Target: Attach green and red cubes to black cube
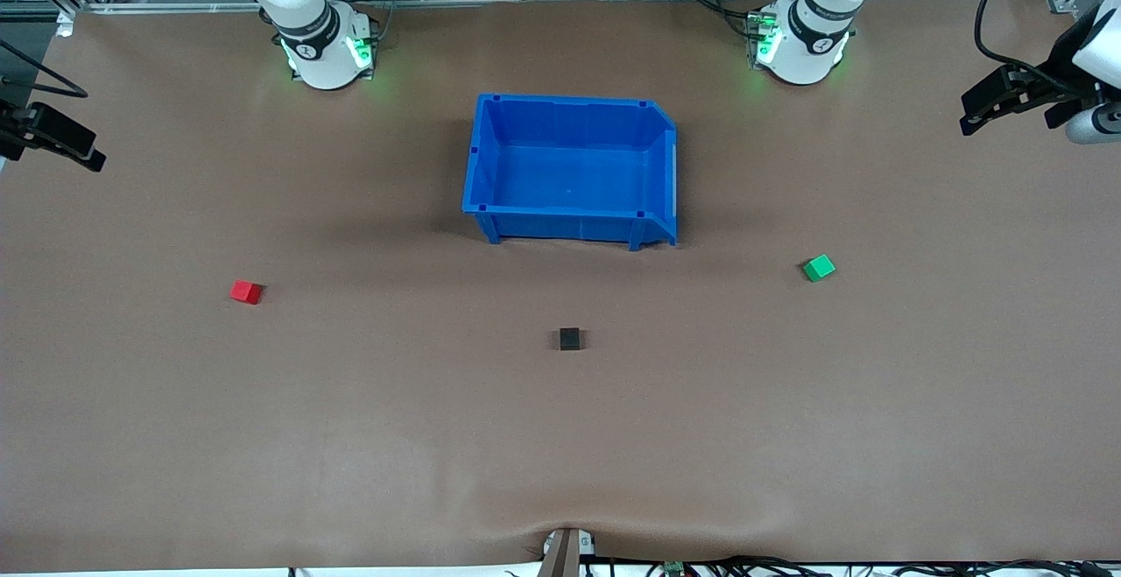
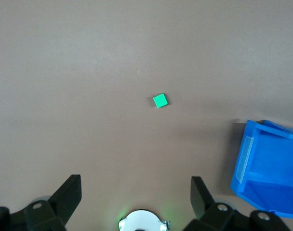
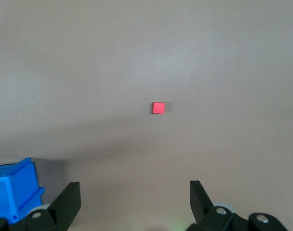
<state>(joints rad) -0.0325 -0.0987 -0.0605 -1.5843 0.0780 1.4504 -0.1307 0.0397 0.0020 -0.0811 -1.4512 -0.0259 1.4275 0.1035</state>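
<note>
The black cube (image 1: 570, 339) sits on the brown table, nearer to the front camera than the blue bin. The red cube (image 1: 247, 292) lies toward the right arm's end and shows in the right wrist view (image 3: 158, 108). The green cube (image 1: 819, 268) lies toward the left arm's end and shows in the left wrist view (image 2: 160, 100). My left gripper (image 1: 972, 113) (image 2: 136, 185) is open and empty, held high over the left arm's end of the table. My right gripper (image 1: 83, 150) (image 3: 135, 190) is open and empty, held high over the right arm's end. All three cubes are apart.
An empty blue bin (image 1: 560, 225) stands at mid-table between the two arm bases; it also shows in the left wrist view (image 2: 269, 166) and the right wrist view (image 3: 14, 190). A bracket stands at the table's front edge (image 1: 565, 529).
</note>
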